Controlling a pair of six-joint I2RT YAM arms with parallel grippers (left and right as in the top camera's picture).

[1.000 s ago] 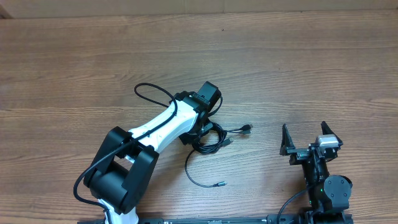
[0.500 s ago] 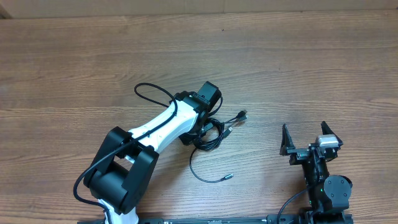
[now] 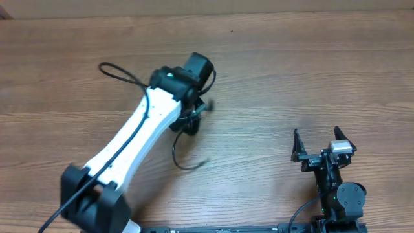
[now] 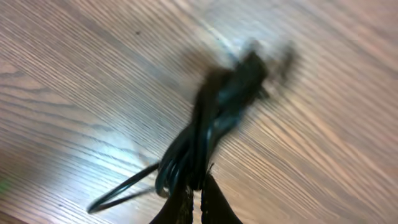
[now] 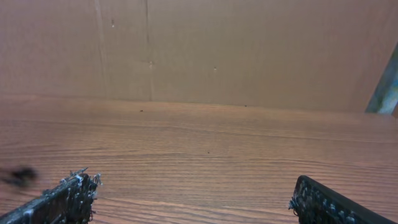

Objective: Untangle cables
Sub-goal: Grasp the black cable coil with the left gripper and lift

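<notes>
The left gripper point(image 4: 195, 202) was seen clamped tight on the cables point(image 4: 217, 115), which were held as one bundle over the middle-left of the table point(image 3: 291, 65). The long axis of the bundle ran straight away from the jaws (one loose end trailed to the near side, blurred). The right gripper point(image 3: 316, 134) was spread wide with nothing in it, well apart at the near right.

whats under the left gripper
The cables, bunched and blurred, pinched in the shut left gripper, with table below. Overhead, the arm covers the grip itself; how they are knotted cannot be told.
</notes>
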